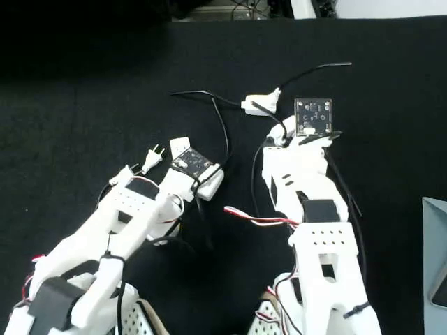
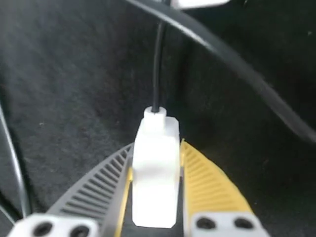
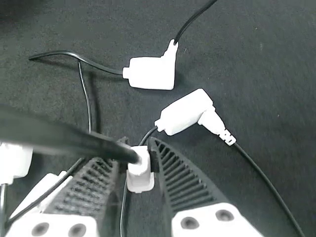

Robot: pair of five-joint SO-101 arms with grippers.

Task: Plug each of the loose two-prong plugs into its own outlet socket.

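Left gripper (image 2: 157, 148) grips white connector (image 2: 155, 182) lengthwise, cord end pointing outward.

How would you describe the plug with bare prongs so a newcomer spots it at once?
In the high view, find the left arm rising from the lower left corner of the black mat. Beside its wrist, on the side away from the other arm, lies a small white plug. Unlike most other white cable ends, it shows two bare metal prongs.

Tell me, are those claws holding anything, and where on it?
Left gripper: a white rectangular plastic block, by its long sides. Right gripper: a smaller white plastic connector, by its sides.
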